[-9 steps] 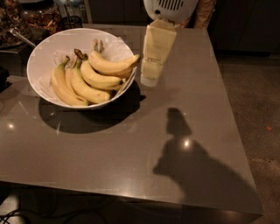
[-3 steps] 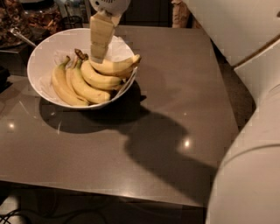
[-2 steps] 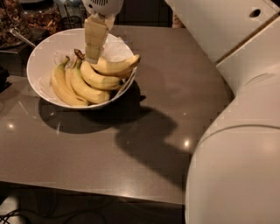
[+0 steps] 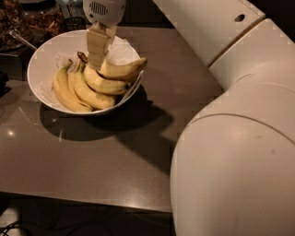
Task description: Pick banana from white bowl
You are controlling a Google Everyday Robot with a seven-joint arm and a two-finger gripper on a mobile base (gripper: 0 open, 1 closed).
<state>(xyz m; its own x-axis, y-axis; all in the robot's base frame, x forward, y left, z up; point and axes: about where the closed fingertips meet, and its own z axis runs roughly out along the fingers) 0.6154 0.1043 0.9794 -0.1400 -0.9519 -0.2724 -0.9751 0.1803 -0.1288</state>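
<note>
The white bowl (image 4: 44,69) stands at the back left of the grey table. In it lies the loose plump yellow banana (image 4: 122,70), on top at the right, its dark tip pointing over the right rim. To its left lies a bunch of thinner bananas (image 4: 69,90) joined at a brown stem (image 4: 82,56). My gripper (image 4: 96,62) hangs down from its white wrist (image 4: 103,9) into the bowl. Its tip is at the left end of the loose banana, next to the bunch's stem, and hides that end.
My big white arm (image 4: 230,138) fills the right side of the view and covers that part of the grey table (image 4: 92,156). Dark containers and a metal utensil (image 4: 20,39) stand behind the bowl at the far left. The table's front edge runs along the bottom.
The gripper has moved left from beside the bowl to over it and come down to the bananas. The arm has swung into the right of the view. The bananas have not moved.
</note>
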